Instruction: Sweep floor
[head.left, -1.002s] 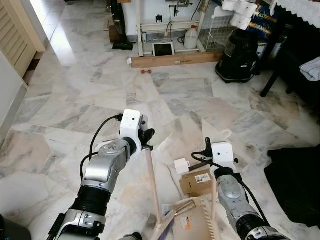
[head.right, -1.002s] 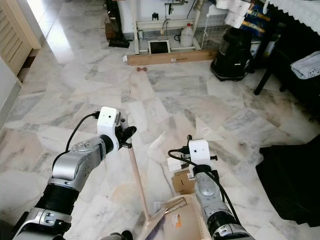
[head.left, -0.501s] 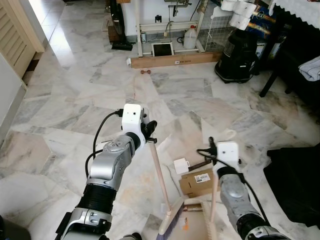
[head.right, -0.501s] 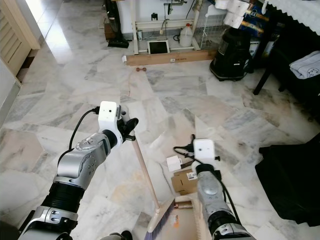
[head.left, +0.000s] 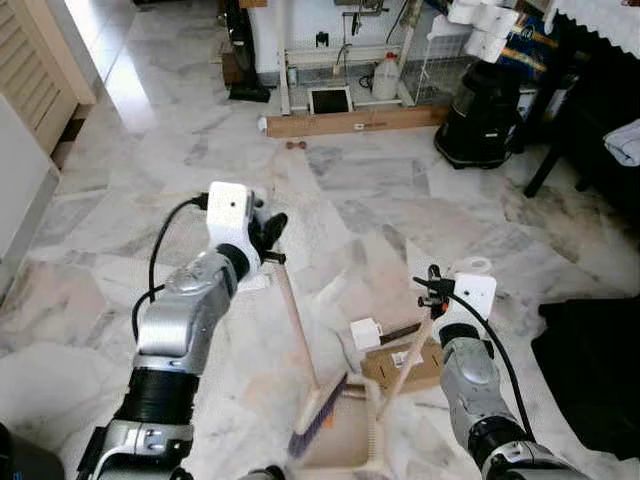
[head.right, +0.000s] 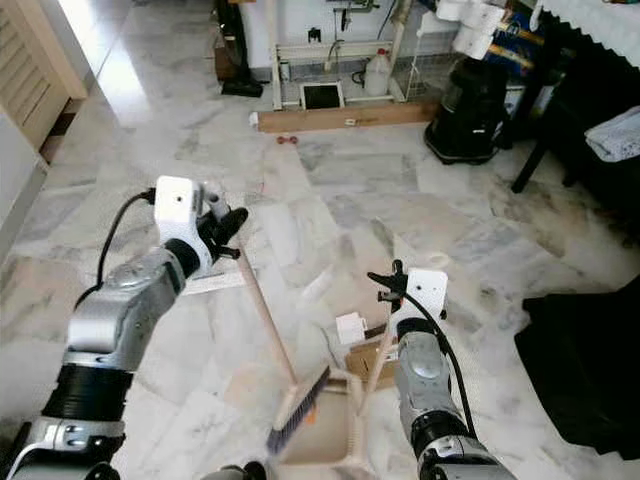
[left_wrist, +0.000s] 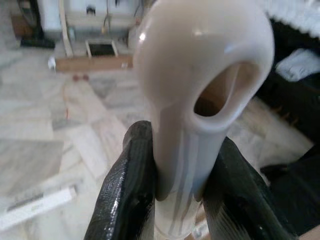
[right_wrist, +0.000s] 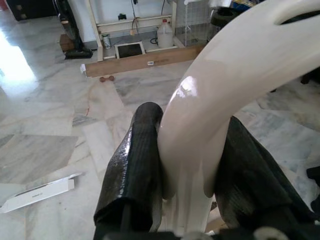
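Marble floor (head.left: 120, 150); left tool (head.left: 268, 238) clamps broom (head.left: 300, 350); right tool (head.left: 432, 295) clamps dustpan (head.left: 385, 395), seemingly touching cardboard box (head.left: 425, 362).

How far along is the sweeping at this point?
Mid-job. Already done: both tools are in hand, the left gripper shut on the broom handle and the right gripper shut on the dustpan handle. In hand: the broom head sits at the mouth of the dustpan. Left: the cardboard box, small white box and flat white carton lie on the floor.
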